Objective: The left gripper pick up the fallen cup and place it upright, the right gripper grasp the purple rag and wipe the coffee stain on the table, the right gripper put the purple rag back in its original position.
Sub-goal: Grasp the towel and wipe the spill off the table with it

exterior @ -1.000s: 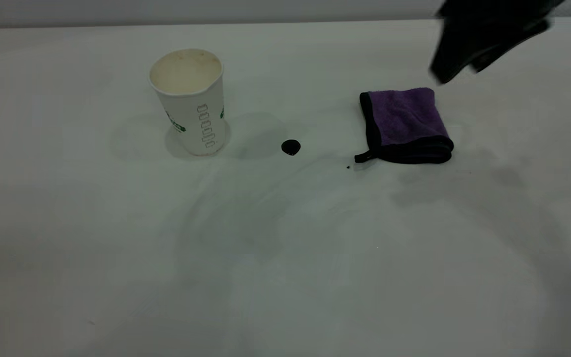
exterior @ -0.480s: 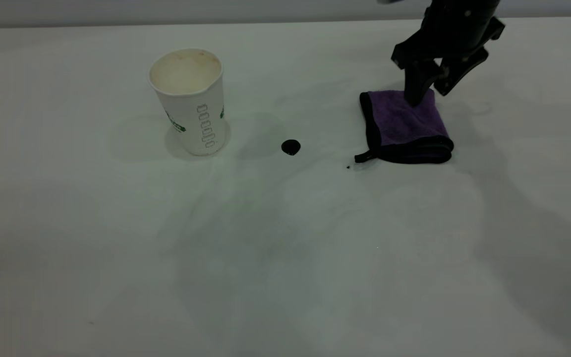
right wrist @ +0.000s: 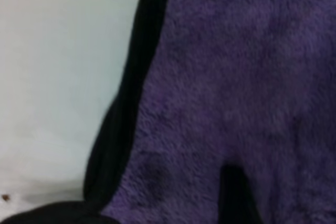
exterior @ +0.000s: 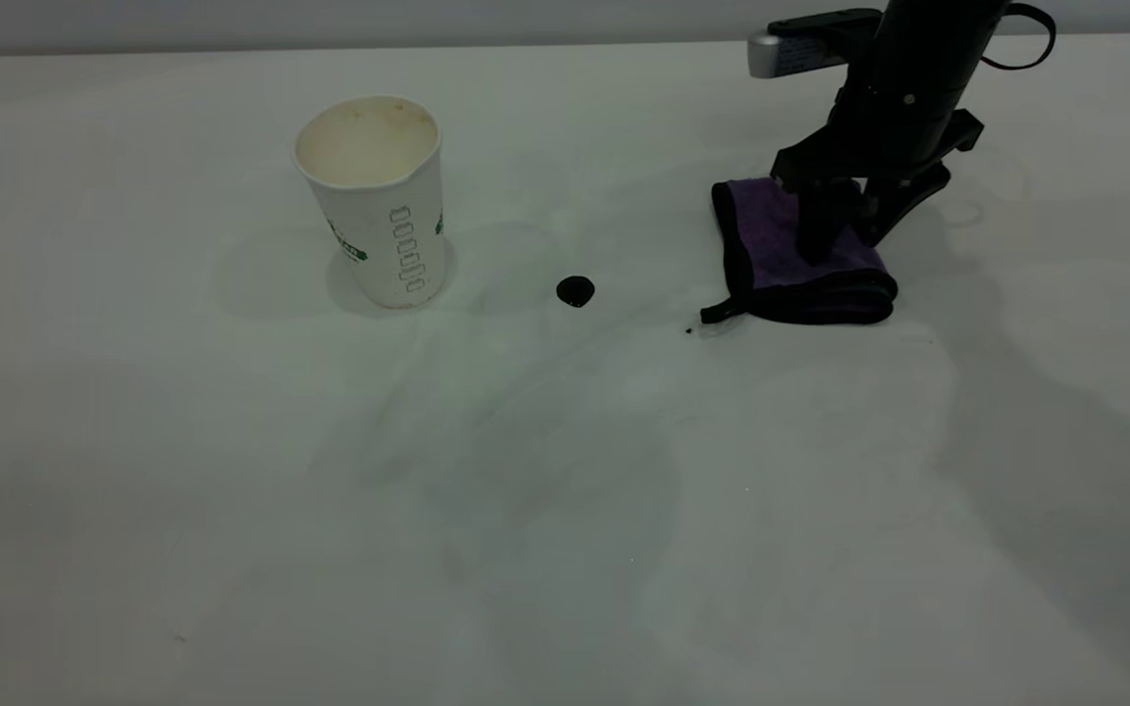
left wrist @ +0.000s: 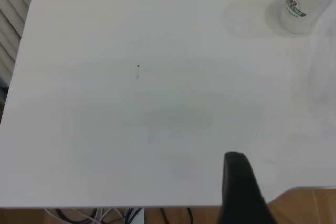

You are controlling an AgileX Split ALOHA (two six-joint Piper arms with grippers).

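- Two grippers belong to the rig; only the right gripper (exterior: 845, 230) appears in the exterior view, at the upper right of the frame, pointing down onto the purple rag (exterior: 781, 257).
- Its fingers are spread apart: one finger (exterior: 817, 230) presses into the top of the rag, while the other (exterior: 894, 206) stands at the rag's right edge. Nothing is lifted; the rag lies flat on the table (exterior: 565, 490).
- A silver-grey block (exterior: 779, 57) projects from the arm toward the left of the frame, above the rag.
- The rag's black loop tab (exterior: 720, 312) points toward the lower left, with a tiny dark speck (exterior: 690, 330) just beside it.
- The coffee stain (exterior: 576, 290) lies left of the rag, between rag and cup, touching neither.
- The cup (exterior: 376, 201) stands upright in the upper left part of the frame, its open mouth up and cream inside showing.
- In the right wrist view, purple rag (right wrist: 247, 87) fills most of the frame, its black edging (right wrist: 131, 103) running beside bare table (right wrist: 58, 66).
- In the left wrist view, the left gripper (left wrist: 241, 190) shows only as one dark finger at the bottom edge, well apart from the cup (left wrist: 307, 1) at the upper right corner; whether it is open cannot be told.
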